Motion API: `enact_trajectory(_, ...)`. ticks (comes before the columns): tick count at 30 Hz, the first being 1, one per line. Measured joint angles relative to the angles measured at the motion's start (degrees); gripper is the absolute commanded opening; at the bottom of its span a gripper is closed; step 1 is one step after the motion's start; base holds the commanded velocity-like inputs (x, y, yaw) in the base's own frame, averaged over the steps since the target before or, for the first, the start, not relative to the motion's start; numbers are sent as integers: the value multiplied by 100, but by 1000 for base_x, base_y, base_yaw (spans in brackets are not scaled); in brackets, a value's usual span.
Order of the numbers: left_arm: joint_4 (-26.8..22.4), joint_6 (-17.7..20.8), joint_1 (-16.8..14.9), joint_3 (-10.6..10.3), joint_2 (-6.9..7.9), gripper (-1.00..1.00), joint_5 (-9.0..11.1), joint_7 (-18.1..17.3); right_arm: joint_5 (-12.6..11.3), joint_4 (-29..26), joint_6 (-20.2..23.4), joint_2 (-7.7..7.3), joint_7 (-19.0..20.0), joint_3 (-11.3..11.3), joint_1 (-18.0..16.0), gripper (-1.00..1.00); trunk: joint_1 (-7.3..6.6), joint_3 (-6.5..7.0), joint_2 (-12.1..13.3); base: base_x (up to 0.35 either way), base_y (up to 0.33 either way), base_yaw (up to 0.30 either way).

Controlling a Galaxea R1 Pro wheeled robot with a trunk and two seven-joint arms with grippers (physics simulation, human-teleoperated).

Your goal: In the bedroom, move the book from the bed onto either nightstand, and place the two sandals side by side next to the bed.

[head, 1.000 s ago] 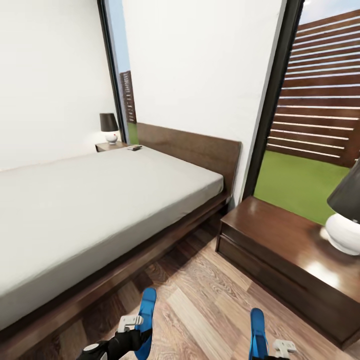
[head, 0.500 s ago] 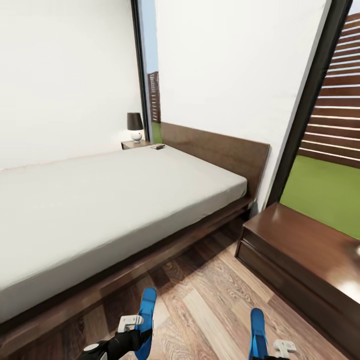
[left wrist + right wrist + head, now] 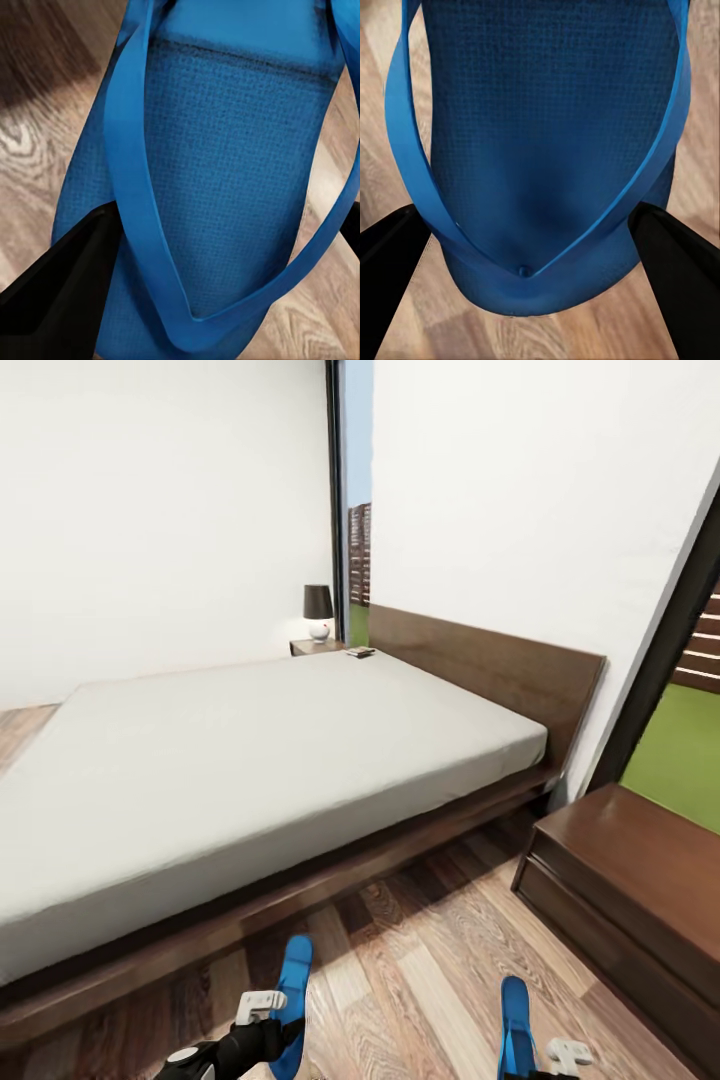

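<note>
Two sandals [image 3: 294, 980] were held, one clamped per gripper [image 3: 262, 1020]; view had panned left along the bed [image 3: 250, 760], placement pending.

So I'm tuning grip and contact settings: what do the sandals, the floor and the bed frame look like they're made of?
The sandals look like matte blue foam or rubber: a fine pebbled sole, with smooth thin straps. The floor looks like wood planks, grey-brown with visible grain and a faint sheen. The bed frame appears to be dark-brown wood, low gloss. These are renders, so all of this is by look only.
</note>
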Motion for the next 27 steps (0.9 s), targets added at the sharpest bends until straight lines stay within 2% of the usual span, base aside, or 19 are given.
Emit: enact_trajectory(27, 1, 0, 0, -1, 3, -100, -2, 0, 0, -3, 0, 0, 0, 0, 1, -100, 0, 0, 0, 0, 0, 294)
